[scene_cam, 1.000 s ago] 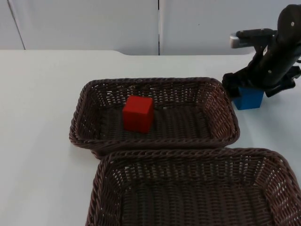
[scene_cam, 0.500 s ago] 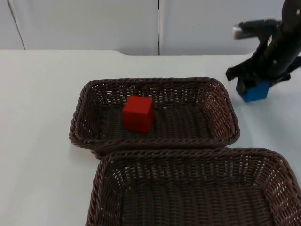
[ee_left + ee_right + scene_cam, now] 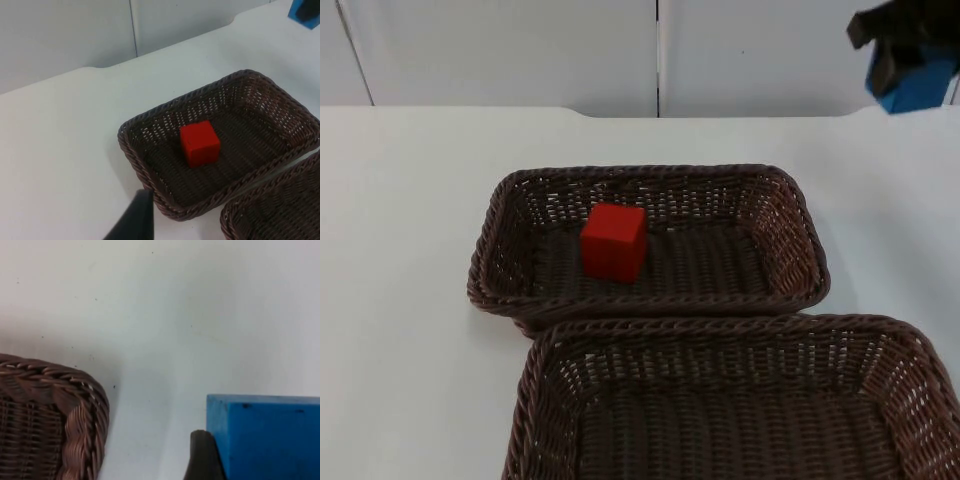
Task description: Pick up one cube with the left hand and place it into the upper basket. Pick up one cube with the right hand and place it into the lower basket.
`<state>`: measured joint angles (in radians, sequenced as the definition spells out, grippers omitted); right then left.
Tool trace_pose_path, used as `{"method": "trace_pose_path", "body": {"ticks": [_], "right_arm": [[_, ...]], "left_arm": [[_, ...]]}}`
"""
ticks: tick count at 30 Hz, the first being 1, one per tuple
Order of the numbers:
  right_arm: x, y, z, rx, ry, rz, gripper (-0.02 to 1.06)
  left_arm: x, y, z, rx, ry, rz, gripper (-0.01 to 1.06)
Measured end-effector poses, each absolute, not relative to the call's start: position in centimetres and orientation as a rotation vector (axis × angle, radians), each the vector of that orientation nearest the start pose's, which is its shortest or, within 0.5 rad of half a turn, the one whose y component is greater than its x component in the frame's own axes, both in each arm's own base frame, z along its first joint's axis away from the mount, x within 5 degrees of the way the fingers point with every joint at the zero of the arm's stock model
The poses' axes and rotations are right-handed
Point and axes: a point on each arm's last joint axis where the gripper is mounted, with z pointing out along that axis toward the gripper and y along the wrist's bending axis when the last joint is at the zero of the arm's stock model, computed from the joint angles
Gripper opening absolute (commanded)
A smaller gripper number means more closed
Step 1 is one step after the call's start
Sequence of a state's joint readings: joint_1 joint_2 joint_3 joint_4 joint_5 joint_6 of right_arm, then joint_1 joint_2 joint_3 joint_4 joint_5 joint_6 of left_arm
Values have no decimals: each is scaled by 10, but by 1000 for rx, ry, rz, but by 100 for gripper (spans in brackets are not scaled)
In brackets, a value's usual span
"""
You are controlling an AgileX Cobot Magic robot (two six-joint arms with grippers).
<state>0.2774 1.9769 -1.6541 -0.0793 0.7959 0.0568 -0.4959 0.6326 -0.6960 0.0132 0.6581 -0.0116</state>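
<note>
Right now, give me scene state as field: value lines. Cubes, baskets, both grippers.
red cube: inside upper basket, resting on its floor
blue cube: held in the air by right gripper, above the table's far right
lower basket: no cube in the part seen
left gripper: waiting near the upper basket's corner
table: white

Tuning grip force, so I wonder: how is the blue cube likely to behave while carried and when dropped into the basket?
The blue cube, lifted by the right gripper, looks rigid with flat faces, so it probably holds steady. Its smooth surface might slip. Dropped, it should land flat, not roll.
</note>
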Motion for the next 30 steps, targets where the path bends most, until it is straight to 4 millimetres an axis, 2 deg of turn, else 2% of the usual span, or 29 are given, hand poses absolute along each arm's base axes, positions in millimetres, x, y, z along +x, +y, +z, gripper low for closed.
{"method": "trace_pose_path", "body": {"ticks": [9, 13, 14, 18, 19, 23, 30], "right_arm": [[409, 111, 277, -346, 2574, 21, 0], [388, 105, 287, -345, 2562, 24, 0], [388, 105, 287, -345, 2562, 24, 0], [363, 98, 295, -345, 2553, 26, 0], [363, 98, 295, -345, 2553, 26, 0], [336, 90, 303, -344, 2539, 29, 0], [304, 81, 309, -344, 2528, 33, 0]], "left_arm": [[105, -56, 336, 507, 2029, -294, 105], [105, -56, 336, 507, 2029, -294, 105], [105, -56, 336, 507, 2029, -294, 105], [105, -56, 336, 508, 2029, -292, 105], [105, -56, 336, 508, 2029, -292, 105], [105, -56, 336, 508, 2029, -292, 105], [105, -56, 336, 508, 2029, -292, 105]]}}
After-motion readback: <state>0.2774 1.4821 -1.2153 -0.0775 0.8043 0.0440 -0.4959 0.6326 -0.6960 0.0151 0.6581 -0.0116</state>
